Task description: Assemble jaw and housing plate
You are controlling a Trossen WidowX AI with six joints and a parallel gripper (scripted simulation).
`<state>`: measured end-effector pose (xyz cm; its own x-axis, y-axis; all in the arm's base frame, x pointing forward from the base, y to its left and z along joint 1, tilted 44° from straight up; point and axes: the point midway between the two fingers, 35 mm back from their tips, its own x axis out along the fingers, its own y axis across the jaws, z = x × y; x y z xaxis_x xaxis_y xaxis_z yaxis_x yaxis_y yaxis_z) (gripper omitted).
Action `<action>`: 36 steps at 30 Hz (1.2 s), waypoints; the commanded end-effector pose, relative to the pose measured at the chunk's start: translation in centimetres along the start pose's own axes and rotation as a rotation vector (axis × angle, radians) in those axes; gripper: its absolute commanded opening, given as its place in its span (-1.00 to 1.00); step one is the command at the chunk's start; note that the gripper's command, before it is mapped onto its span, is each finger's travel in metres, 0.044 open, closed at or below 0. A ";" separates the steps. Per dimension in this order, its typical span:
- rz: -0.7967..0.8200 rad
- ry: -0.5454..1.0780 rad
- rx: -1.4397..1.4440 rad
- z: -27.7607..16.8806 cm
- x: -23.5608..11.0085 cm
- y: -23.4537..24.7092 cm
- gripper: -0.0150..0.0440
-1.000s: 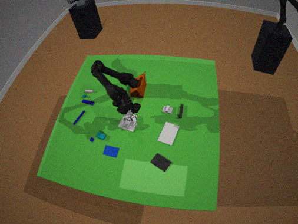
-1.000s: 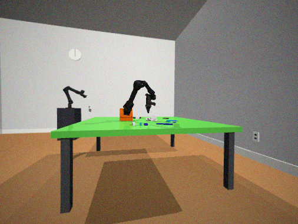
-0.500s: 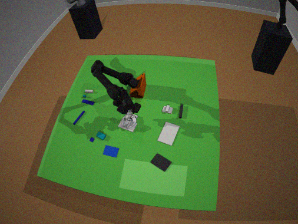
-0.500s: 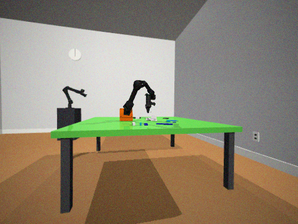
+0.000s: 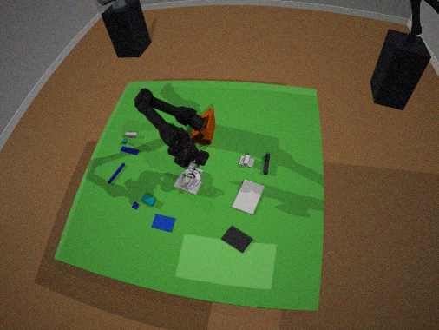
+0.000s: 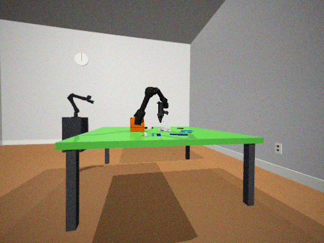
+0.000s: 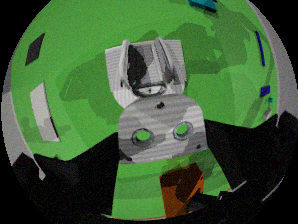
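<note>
My gripper (image 5: pixel 193 165) (image 6: pixel 160 121) (image 7: pixel 160 131) is shut on the light grey housing plate (image 7: pixel 162 119), which has two round holes and lies between the black fingers. The gripper points down above the near side of the grey base (image 5: pixel 180 184) (image 7: pixel 114 70). Two grey jaws stand on the base, a left jaw (image 7: pixel 125 65) and a right jaw (image 7: pixel 162 61) in the wrist view. The held plate covers the base's near part there. Whether the gear teeth mesh and how the jaws sit on their pins cannot be told.
A small light grey part (image 5: pixel 246 161), a black bar (image 5: pixel 266 164), a white slab (image 5: pixel 248 197) (image 7: pixel 45 112) and a dark slab (image 5: pixel 237 239) lie to one side. A teal block (image 5: pixel 148 199), a blue slab (image 5: pixel 163 222) and blue bars lie on the other. The orange arm mount (image 5: pixel 208 128) (image 6: pixel 137 125) stands behind.
</note>
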<state>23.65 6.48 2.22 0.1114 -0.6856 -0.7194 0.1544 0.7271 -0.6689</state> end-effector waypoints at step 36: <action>0.003 0.002 0.004 0.0 1.6 0.3 0.70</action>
<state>23.95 6.04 1.29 0.1117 -0.6788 -0.7257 0.1653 0.7328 -0.6600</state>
